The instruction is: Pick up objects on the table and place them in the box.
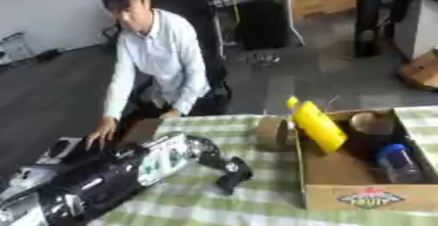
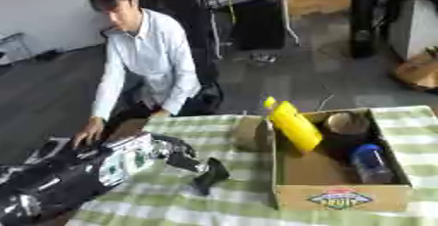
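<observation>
A cardboard box (image 1: 368, 198) stands open on the right of the table. In it a yellow object (image 1: 318, 124) leans over the left wall, a clear bottle with a blue cap (image 1: 398, 161) lies on the right, and a round brown thing (image 1: 369, 121) sits at the back. A brown roll (image 1: 273, 132) stands on edge outside the box, against its left wall. My left hand (image 1: 229, 170) hangs just above the cloth, left of the box and in front of the roll, fingers relaxed and pointing down, holding nothing. My right hand does not show.
A green and white checked cloth (image 1: 256, 205) covers the table. My left forearm (image 1: 111, 181) fills the lower left corner. The table's far edge runs just behind the roll and the box.
</observation>
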Robot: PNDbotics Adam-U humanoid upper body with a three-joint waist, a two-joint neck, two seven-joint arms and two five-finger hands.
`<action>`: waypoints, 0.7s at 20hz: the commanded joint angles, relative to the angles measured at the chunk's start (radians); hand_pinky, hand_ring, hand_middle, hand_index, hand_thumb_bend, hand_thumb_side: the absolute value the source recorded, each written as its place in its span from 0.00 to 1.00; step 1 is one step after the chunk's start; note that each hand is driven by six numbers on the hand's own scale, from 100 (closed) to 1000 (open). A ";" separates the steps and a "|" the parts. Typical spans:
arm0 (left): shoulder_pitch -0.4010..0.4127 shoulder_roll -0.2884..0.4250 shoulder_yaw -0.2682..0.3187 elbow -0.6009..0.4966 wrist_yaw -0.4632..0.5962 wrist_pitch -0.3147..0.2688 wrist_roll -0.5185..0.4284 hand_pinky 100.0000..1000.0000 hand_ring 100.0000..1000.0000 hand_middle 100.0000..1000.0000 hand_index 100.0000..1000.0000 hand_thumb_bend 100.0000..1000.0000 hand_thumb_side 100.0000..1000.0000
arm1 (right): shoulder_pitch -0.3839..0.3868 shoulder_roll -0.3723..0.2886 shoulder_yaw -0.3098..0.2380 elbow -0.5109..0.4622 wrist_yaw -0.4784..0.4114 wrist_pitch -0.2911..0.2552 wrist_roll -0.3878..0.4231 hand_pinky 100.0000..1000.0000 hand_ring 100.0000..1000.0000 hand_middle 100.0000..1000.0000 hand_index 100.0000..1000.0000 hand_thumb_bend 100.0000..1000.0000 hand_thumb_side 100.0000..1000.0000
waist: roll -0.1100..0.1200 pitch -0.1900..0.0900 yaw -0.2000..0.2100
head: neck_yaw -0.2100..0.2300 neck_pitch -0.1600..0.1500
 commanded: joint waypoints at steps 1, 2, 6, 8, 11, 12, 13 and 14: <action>-0.008 0.020 0.017 -0.002 0.062 0.199 -0.132 1.00 1.00 1.00 1.00 0.53 1.00 | -0.009 -0.016 -0.001 -0.016 -0.002 -0.070 -0.065 0.87 0.97 0.80 0.84 0.00 1.00 | -0.014 -0.009 0.002 | 0.007 -0.005; -0.008 0.018 0.017 -0.003 0.083 0.203 -0.123 1.00 1.00 1.00 1.00 0.56 1.00 | -0.009 -0.015 -0.001 -0.016 -0.002 -0.070 -0.064 0.87 0.97 0.80 0.84 0.00 1.00 | -0.014 -0.008 0.002 | 0.007 -0.005; -0.009 0.014 0.016 -0.002 0.150 0.221 -0.094 1.00 1.00 1.00 1.00 0.57 1.00 | -0.010 -0.014 0.001 -0.016 -0.002 -0.068 -0.063 0.87 0.97 0.80 0.84 0.00 1.00 | -0.014 -0.007 0.002 | 0.009 -0.005; -0.010 0.008 0.011 0.001 0.174 0.230 -0.078 1.00 1.00 1.00 1.00 0.58 1.00 | -0.011 -0.012 0.002 -0.016 -0.003 -0.068 -0.061 0.87 0.97 0.80 0.84 0.00 1.00 | -0.014 -0.006 0.000 | 0.011 -0.005; -0.012 0.004 -0.004 0.016 0.185 0.242 -0.069 1.00 1.00 1.00 1.00 0.58 1.00 | -0.012 -0.013 0.002 -0.016 -0.004 -0.070 -0.060 0.87 0.97 0.80 0.84 0.00 1.00 | -0.015 -0.006 -0.003 | 0.014 -0.006; -0.012 0.004 -0.008 0.022 0.182 0.244 -0.068 1.00 1.00 1.00 1.00 0.61 1.00 | -0.013 -0.013 0.002 -0.016 -0.004 -0.070 -0.060 0.87 0.97 0.80 0.84 0.00 1.00 | -0.015 -0.006 -0.004 | 0.015 -0.006; -0.012 0.003 -0.013 0.031 0.173 0.244 -0.069 1.00 1.00 1.00 1.00 0.61 1.00 | -0.013 -0.012 0.003 -0.016 -0.005 -0.071 -0.060 0.87 0.97 0.80 0.84 0.00 1.00 | -0.015 -0.005 -0.005 | 0.016 -0.006; -0.011 0.001 -0.017 0.039 0.165 0.242 -0.073 1.00 1.00 1.00 1.00 0.65 0.99 | -0.014 -0.012 0.003 -0.016 -0.005 -0.071 -0.059 0.87 0.97 0.80 0.84 0.00 1.00 | -0.015 -0.005 -0.005 | 0.016 -0.006</action>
